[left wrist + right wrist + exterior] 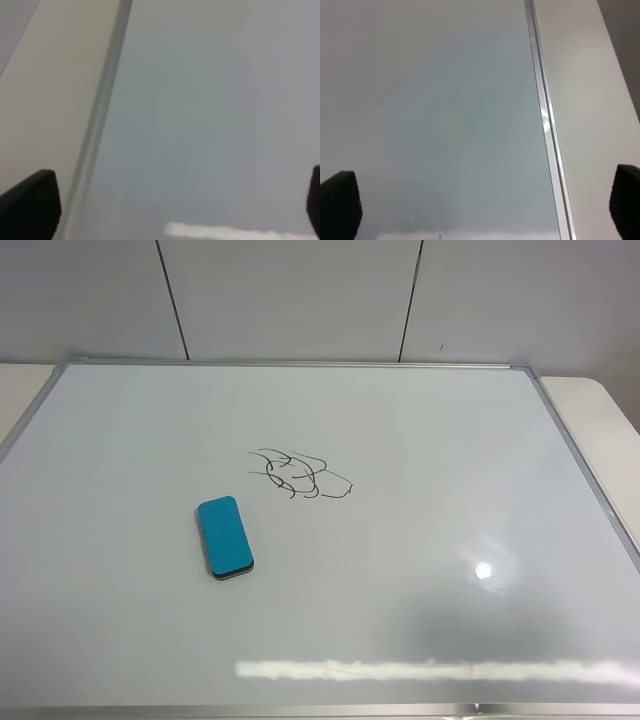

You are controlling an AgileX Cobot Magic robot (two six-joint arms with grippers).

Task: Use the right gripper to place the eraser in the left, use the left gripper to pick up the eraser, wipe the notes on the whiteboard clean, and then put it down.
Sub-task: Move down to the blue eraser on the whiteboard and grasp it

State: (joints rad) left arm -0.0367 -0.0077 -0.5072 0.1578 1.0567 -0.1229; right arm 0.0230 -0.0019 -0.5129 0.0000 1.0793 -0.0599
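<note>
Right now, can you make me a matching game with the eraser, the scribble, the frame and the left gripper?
Things:
1. eraser
2. scribble
3. frame
4. left gripper

Colour or state:
a. silver
b. teal
c. open, holding nothing
d. black

Pairs: 1-b, 2-d, 3-a, 4-c
</note>
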